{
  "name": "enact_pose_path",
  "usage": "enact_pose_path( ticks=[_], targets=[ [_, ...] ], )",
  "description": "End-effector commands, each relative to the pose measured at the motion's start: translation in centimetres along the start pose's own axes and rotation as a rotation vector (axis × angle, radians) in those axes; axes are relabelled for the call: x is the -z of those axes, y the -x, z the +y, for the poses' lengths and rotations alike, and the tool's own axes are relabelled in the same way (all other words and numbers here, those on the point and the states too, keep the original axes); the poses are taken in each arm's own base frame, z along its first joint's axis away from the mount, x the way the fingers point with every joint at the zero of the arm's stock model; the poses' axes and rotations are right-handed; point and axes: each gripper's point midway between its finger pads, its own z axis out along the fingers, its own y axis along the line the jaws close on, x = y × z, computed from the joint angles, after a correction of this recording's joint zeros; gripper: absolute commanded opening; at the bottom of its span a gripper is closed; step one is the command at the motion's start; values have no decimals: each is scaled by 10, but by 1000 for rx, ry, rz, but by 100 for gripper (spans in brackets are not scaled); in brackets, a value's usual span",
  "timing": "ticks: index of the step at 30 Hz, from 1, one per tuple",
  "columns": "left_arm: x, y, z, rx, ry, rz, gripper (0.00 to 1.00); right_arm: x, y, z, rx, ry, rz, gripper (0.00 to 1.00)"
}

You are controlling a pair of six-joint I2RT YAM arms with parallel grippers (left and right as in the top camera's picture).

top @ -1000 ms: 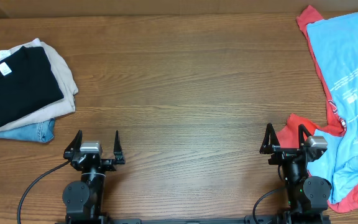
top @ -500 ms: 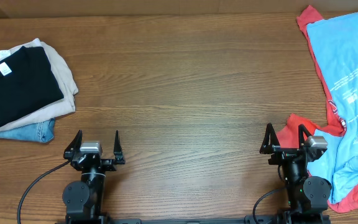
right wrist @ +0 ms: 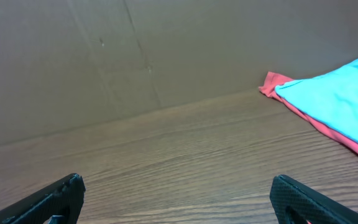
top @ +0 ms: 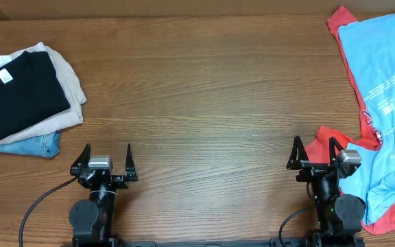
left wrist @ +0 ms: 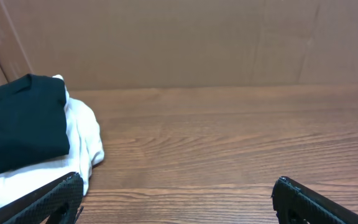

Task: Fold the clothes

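Your left gripper point(top: 108, 155) and right gripper point(top: 314, 150) both sit spread wide, holding nothing, with the light blue T-shirt point(top: 382, 82) draped over the red T-shirt point(top: 335, 22) along the right edge of the table point(top: 204, 89).

Two claws point(top: 108, 148) point(top: 314, 142), two loose T-shirts point(top: 382, 75) point(top: 336, 20), three stacked folded garments point(top: 19, 89) point(top: 68, 75) point(top: 43, 145), one table point(top: 204, 89).

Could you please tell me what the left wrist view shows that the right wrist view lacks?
Left wrist only: a folded black garment on a white garment. Right wrist only: the light blue T-shirt over the red T-shirt. Both: the wooden table, a cardboard wall, and their own open left claw and right claw.
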Motion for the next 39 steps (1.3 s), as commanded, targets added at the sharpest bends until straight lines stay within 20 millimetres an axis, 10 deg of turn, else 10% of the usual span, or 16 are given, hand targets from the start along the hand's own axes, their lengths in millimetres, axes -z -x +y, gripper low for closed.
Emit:
enact_pose_path(
  ticks=[1, 27, 39],
  targets=[
    [0, 1, -1, -22, -10, -6, 100, 0, -1, -1, 4, -1, -6, 100],
    [4, 6, -8, 156, -49, 19, 100, 3, 11, 3, -75, 9, -11, 100],
    [17, 84, -8, 114, -44, 109, 100, 5, 79, 5, -77, -125, 105, 100]
  ],
)
